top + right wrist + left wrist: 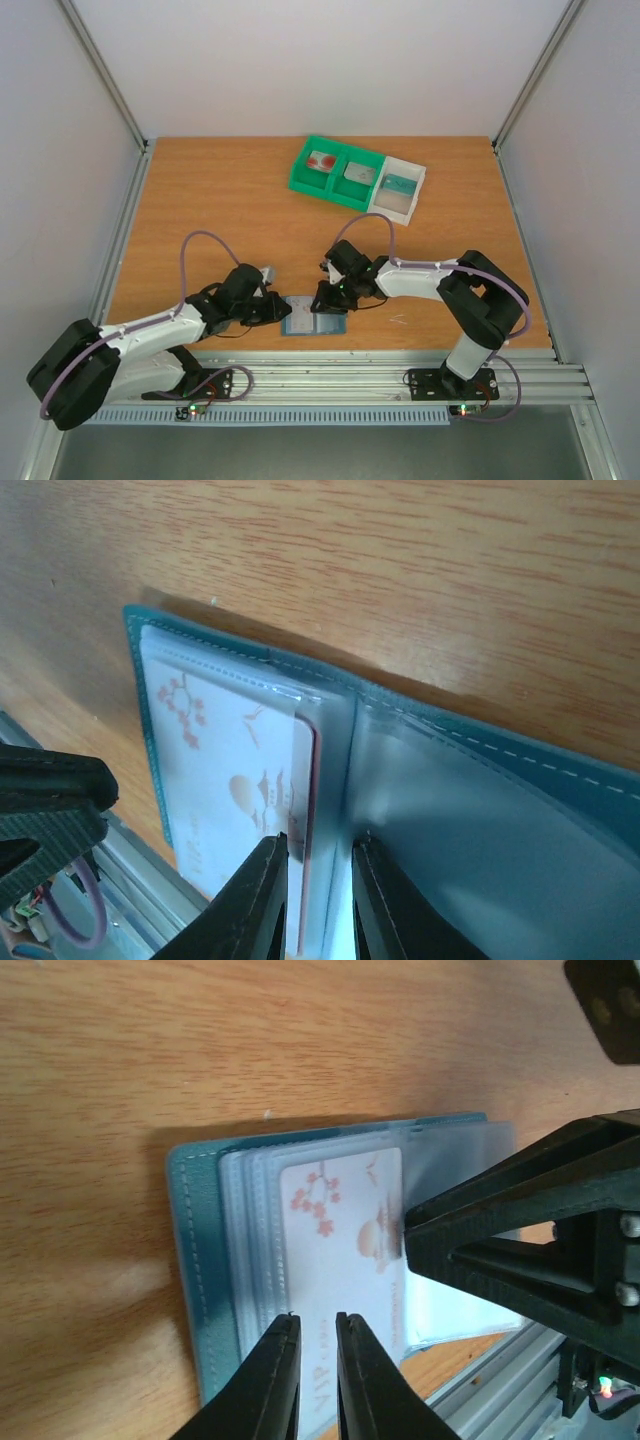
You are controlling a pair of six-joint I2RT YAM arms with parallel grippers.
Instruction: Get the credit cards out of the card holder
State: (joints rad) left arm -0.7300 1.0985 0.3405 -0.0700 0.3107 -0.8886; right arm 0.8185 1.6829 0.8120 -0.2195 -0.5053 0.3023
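The card holder (313, 317) lies open on the tabletop (230, 200), lower centre. My wrist views show the blossom-printed card (345, 1230) in its clear sleeve. My left pincer (317, 1322) and right pincer (318, 842) are both narrowed to a slit over it, and I cannot tell if either grips. The top view alone shows three loose cards (358, 173) in the tray (297, 181), upper centre.

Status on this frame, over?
Fingers nearly closed on left gripper and right gripper, both over the open card holder; grip unclear. One blossom-print card not yet out. Nothing in the way.
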